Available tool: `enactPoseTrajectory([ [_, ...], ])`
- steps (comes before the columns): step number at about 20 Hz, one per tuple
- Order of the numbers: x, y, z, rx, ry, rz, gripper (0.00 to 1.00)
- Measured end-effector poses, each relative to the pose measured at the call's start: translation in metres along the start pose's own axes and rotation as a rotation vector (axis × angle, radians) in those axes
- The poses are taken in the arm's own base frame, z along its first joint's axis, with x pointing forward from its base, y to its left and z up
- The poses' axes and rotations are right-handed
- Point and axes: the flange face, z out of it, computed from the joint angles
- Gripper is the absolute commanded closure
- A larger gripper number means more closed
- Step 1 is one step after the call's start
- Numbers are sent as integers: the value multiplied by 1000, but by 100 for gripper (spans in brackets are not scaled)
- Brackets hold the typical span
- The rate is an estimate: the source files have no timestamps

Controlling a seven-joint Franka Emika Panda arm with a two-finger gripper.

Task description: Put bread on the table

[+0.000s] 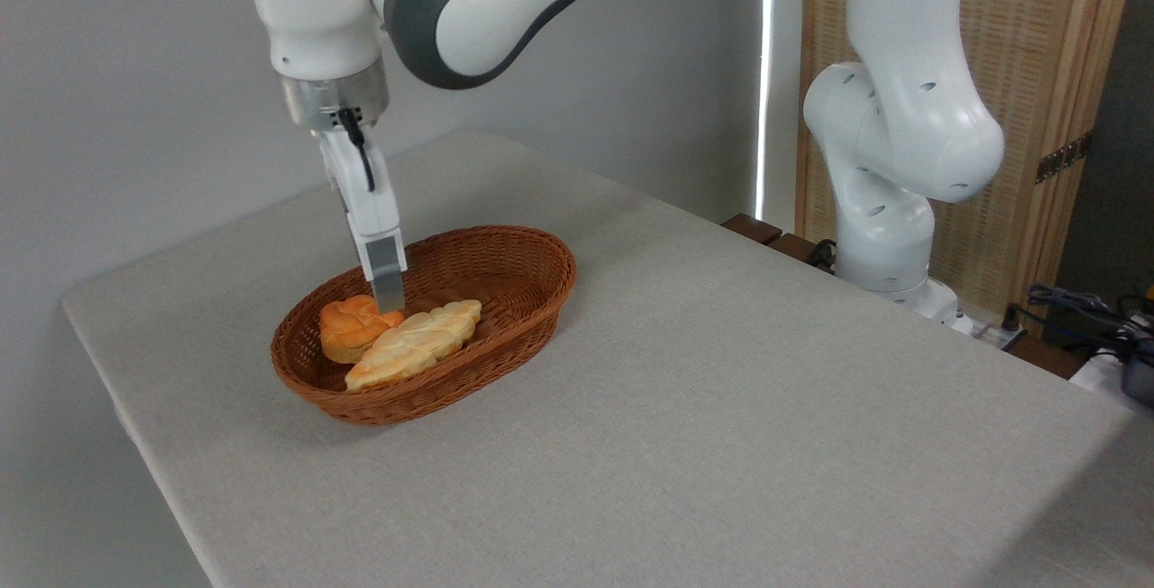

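We see lumpy orange bun point(350, 327) in oval wicker basket point(505, 256) on cloth bench point(721, 408), beside pale leaf-shaped loaf point(413, 344). End effector point(389, 298) edge-on above bun; we cannot tell its opening.

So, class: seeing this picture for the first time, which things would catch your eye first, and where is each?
The big white robot arm at top reaches down over a brown wicker basket on the left of the grey table. In the basket lie an orange-brown bun and a paler long loaf. The gripper hangs at the bun; the jaws show edge-on.
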Motion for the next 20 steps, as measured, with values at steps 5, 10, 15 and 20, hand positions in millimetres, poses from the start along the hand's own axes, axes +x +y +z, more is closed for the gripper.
enactPoseTrajectory([
  [5,12,-6,27,10,7,44,0],
  [10,26,-3,45,20,25,73,0],
  [15,35,4,50,22,35,91,0],
  [20,35,3,56,16,30,93,0],
])
